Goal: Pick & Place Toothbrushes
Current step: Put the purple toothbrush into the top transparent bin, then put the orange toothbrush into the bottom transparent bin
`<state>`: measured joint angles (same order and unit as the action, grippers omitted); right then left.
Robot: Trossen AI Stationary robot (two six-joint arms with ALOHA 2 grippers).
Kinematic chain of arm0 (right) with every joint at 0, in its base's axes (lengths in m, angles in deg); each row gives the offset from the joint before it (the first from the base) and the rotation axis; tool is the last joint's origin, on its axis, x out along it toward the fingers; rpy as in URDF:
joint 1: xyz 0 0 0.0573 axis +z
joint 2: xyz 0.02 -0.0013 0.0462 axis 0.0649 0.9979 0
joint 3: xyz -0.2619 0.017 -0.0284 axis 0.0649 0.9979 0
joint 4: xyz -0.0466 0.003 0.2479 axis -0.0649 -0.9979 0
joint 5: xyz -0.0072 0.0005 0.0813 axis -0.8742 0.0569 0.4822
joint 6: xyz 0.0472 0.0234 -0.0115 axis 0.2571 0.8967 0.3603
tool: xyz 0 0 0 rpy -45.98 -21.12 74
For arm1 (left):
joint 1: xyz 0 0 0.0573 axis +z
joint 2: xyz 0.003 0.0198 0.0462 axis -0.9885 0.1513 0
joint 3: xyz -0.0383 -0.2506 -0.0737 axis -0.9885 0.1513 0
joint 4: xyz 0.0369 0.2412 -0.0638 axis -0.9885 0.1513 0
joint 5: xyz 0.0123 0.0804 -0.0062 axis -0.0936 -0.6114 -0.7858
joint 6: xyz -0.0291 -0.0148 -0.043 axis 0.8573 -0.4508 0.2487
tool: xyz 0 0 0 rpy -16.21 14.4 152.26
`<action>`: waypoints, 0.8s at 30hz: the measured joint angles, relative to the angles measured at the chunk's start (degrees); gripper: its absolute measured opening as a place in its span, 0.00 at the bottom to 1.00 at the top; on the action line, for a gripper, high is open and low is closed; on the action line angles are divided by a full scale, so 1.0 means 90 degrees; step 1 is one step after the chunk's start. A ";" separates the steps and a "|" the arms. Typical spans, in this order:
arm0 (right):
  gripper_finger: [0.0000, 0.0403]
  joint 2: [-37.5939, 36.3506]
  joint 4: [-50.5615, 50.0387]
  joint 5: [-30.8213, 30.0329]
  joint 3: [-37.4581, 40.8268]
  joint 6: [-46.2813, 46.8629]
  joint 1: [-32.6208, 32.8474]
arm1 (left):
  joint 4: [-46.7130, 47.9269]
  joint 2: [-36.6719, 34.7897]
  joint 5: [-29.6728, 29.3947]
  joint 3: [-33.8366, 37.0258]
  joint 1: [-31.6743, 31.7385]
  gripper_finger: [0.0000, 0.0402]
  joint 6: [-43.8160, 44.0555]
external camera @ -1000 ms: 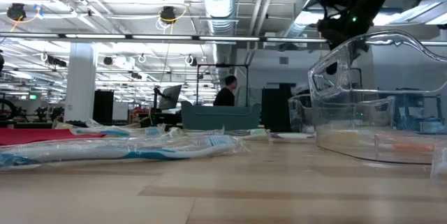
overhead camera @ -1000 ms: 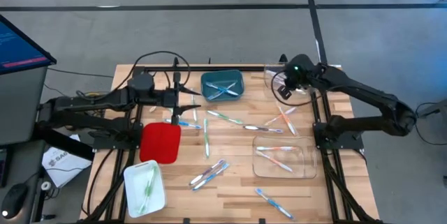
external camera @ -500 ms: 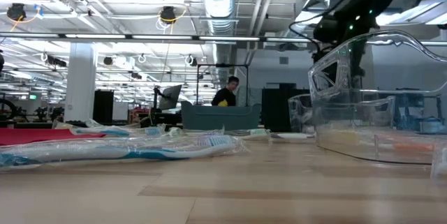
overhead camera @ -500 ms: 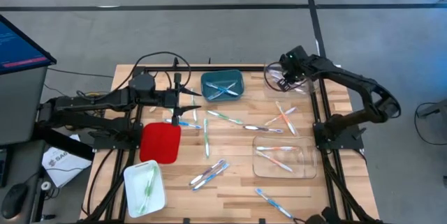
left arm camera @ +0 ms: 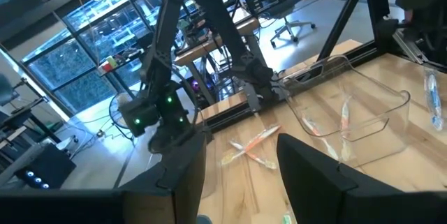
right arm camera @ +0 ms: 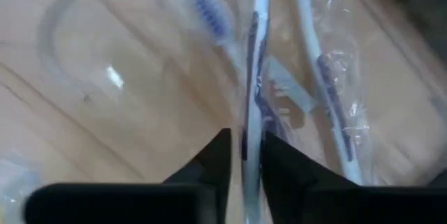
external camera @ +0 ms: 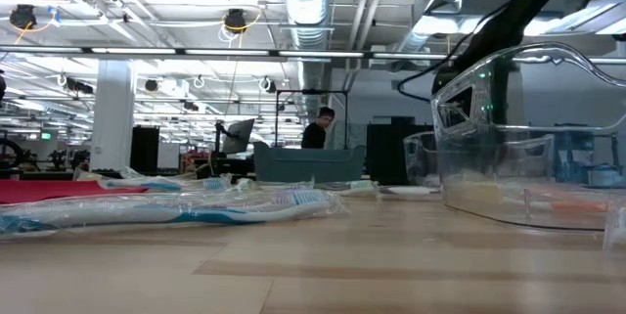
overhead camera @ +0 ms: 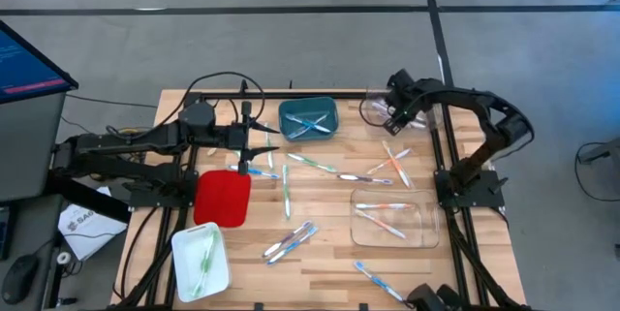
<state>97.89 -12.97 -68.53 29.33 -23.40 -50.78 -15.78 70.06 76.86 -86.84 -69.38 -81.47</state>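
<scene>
My right gripper points down over a clear dish at the table's far right. It is opening to let go of a blue-and-white wrapped toothbrush. Two more wrapped toothbrushes lie in the dish below it. Other toothbrushes lie flat and scattered on the wooden table. My left gripper hovers level near the teal bin, open, with nothing between its fingers. My right gripper is releasing the toothbrush's handle from between its two fingers, coming from above and pointing down. The handle runs straight out from between the fingertips, over the dish. I cannot tell whether its far end rests on the dish.
A red tray and a white bin holding green toothbrushes sit at the near left. A clear tub with toothbrushes stands at the near right and fills the low view's right side. A person shows far behind.
My right gripper has sunk toward the clear dish at the far edge, shifted a little toward the table's left and tipped to point more steeply down, carrying the toothbrush. The arm's elbow has moved in to the left.
</scene>
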 joint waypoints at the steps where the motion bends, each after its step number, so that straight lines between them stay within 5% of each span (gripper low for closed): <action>1: 0.18 0.0046 -0.0016 0.0008 -0.0004 -0.0021 0.0008 | 0.0000 0.0000 0.0000 0.0000 0.0001 0.43 0.0000; 16: 0.48 -0.0005 0.0300 -0.0068 -0.0014 -0.0017 0.0130 | 0.0009 0.0000 0.0000 0.0000 0.0000 0.43 0.0000; 24: 0.56 -0.0954 0.0222 -0.0357 -0.0014 -0.0002 0.0121 | 0.0004 0.0000 0.0000 -0.0002 0.0000 0.43 0.0000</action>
<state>89.30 -10.98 -71.74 29.20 -23.42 -49.69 -15.74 70.06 76.86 -86.85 -69.38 -81.47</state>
